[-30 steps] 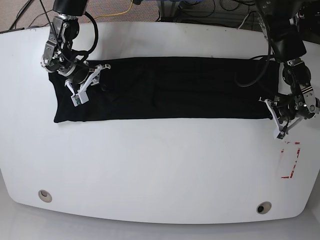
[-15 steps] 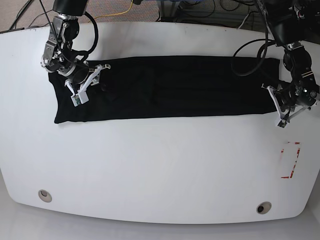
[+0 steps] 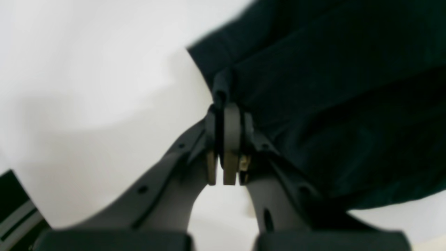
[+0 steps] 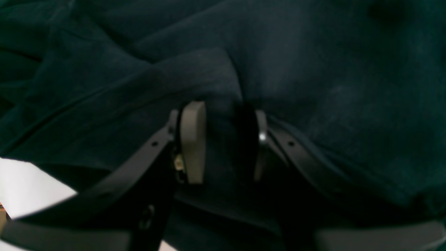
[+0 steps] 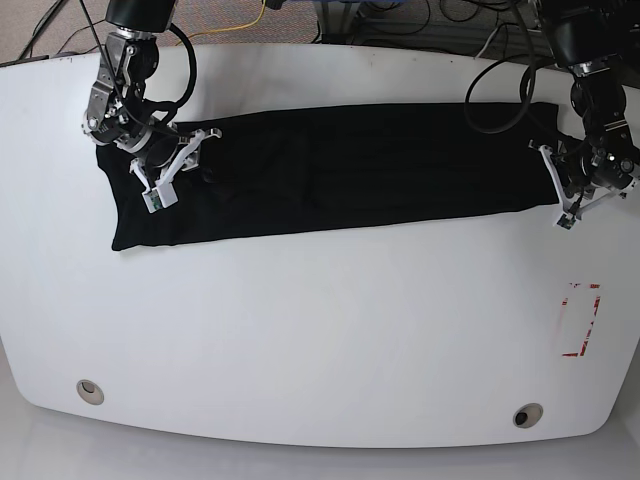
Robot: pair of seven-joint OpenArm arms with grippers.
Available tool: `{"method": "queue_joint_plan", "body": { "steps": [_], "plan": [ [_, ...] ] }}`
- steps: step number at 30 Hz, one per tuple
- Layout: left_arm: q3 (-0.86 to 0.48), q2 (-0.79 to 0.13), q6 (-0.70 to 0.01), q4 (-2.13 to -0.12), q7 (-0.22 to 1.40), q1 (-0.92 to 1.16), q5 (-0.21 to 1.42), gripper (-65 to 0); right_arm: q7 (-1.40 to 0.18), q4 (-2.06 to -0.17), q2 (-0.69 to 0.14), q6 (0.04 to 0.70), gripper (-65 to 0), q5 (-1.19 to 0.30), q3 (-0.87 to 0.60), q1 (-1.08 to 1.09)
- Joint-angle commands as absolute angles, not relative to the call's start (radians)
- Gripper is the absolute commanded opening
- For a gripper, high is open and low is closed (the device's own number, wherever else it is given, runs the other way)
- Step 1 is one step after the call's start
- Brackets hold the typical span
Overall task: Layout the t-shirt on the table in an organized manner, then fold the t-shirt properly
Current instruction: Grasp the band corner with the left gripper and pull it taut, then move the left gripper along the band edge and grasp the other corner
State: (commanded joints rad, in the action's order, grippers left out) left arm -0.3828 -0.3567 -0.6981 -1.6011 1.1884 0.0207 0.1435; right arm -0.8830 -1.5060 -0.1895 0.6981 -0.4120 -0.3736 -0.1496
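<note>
The black t-shirt [image 5: 350, 170] lies as a long band across the far half of the white table [image 5: 320, 330], its near hem slanting up to the right. In the base view my left gripper [image 5: 563, 215] is at the band's right end. The left wrist view shows it [image 3: 225, 108] shut on a pinched corner of the t-shirt [image 3: 331, 87]. At the band's left end is my right gripper [image 5: 175, 170]. In the right wrist view it [image 4: 224, 139] is open over the t-shirt [image 4: 313, 69], and nothing is held between its fingers.
A red tape mark [image 5: 582, 320] is on the table at the near right. Two grommet holes [image 5: 90, 391] [image 5: 527, 415] sit by the near edge. A black arm cable [image 5: 480, 90] loops over the shirt's far right corner. Floor cables [image 5: 400, 25] lie beyond the far edge.
The left gripper has moved toward the far edge, pulling the t-shirt's near right corner with it, so the near hem now slants. The right gripper has stayed put.
</note>
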Motion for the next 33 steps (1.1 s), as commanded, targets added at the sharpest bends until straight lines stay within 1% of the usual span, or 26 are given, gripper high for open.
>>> {"method": "queue_joint_plan", "body": {
  "steps": [5,6,8,9,12,14,20,23,27,30,33],
  "plan": [
    [-0.378,-0.357,-0.698,-1.598,1.19,0.039,0.142,-65.0,-0.883,-1.506,-0.189,0.698,-46.3,-0.412,-0.374,-0.15],
    [-0.378,-0.357,-0.698,-1.596,1.19,0.042,0.137,-64.0,-0.883,-1.506,-0.189,0.698,-46.3,-0.412,-0.372,-0.15],
    [-0.378,-0.358,-0.698,-1.593,1.19,0.044,0.136,-58.7,-0.883,-1.506,-0.189,0.698,-46.3,-0.412,-0.372,-0.15],
    [-0.38,-0.358,-0.698,-1.592,1.19,0.044,0.136,-54.0,-0.883,-1.508,-0.189,0.698,-46.3,-0.412,-0.372,-0.15],
    [-0.383,-0.358,-0.698,-1.592,1.191,0.045,0.136,-46.7,-0.883,-1.511,-0.189,0.698,-46.3,-0.412,-0.372,-0.148],
    [-0.383,-0.358,-0.698,-1.595,1.191,0.05,0.136,-43.9,-0.883,-1.514,-0.189,0.698,-46.3,-0.414,-0.372,-0.148],
    [-0.384,-0.386,-0.698,-1.652,1.218,0.058,0.173,-43.3,-0.897,-1.61,-0.189,0.698,-45.8,-0.483,-0.372,-0.162],
    [-0.387,-0.386,-0.698,-1.707,1.268,0.056,0.219,-43.3,-0.947,-1.672,-0.193,0.698,-45.7,-0.512,-0.374,-0.174],
    [-0.426,-0.386,-0.698,-1.776,1.331,0.054,0.262,-43.2,-1.012,-1.765,-0.193,0.698,-45.7,-0.535,-0.374,-0.174],
    [-0.438,-0.386,-0.698,-1.804,1.353,0.054,0.294,-43.1,-1.044,-1.837,-0.188,0.698,-45.7,-0.541,-0.374,-0.177],
    [-0.44,-0.384,-0.698,-1.821,1.353,0.056,0.331,-42.9,-1.066,-1.888,-0.157,0.698,-45.7,-0.539,-0.374,-0.177]
  ]
}}
